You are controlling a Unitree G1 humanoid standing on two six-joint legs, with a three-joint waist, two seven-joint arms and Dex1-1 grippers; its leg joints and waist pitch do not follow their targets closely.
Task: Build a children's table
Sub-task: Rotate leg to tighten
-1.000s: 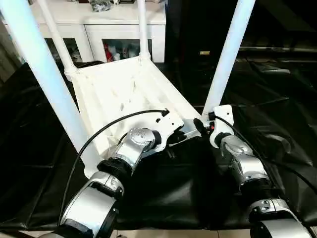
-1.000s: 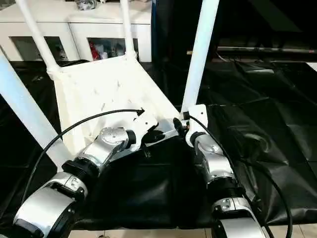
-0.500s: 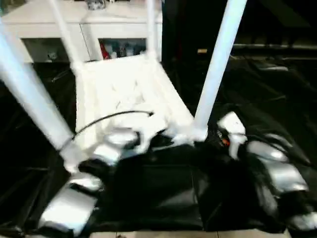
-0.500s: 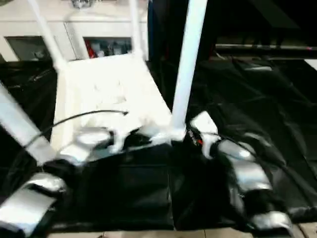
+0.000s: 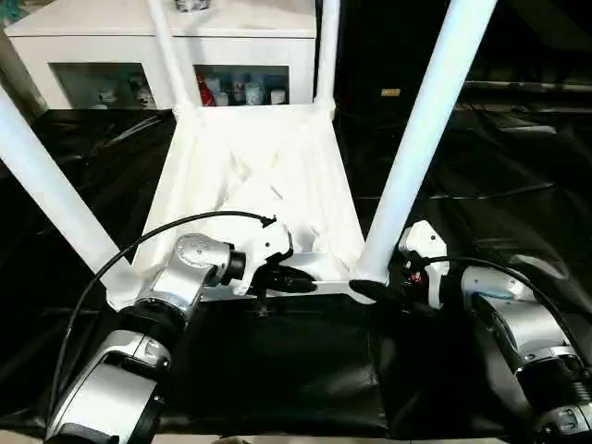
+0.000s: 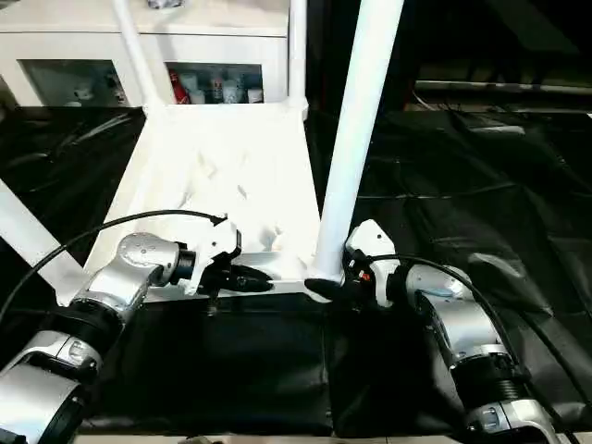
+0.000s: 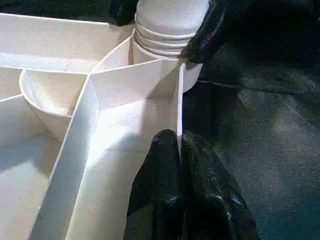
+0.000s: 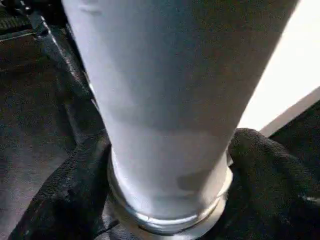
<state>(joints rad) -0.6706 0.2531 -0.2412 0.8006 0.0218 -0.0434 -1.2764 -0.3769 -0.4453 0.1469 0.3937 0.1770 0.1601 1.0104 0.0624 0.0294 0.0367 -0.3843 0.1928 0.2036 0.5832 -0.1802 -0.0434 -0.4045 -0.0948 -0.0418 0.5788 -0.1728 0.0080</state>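
Note:
The children's table lies upside down on the black work table, its white underside (image 5: 268,176) facing up with all its legs standing in the corner sockets. My left gripper (image 7: 180,145) is shut on the thin near rim (image 7: 179,100) of the tabletop, and it also appears in the head view as the left gripper (image 5: 301,277). My right gripper (image 5: 372,279) is closing around the base of the near right leg (image 5: 421,139). One black finger (image 8: 70,200) stands on each side of that leg (image 8: 165,100) just above its socket collar.
A white cabinet (image 5: 120,46) with glass doors stands behind the far legs (image 5: 166,55). The near left leg (image 5: 46,194) leans over my left forearm. A black cable (image 5: 139,248) arcs above my left wrist. The black cover (image 5: 277,370) lies wrinkled to the right.
The view has shifted. The tabletop has turned so its far edge lies squarer to the cabinet. Both grippers stayed at its near edge, the right one at the leg base.

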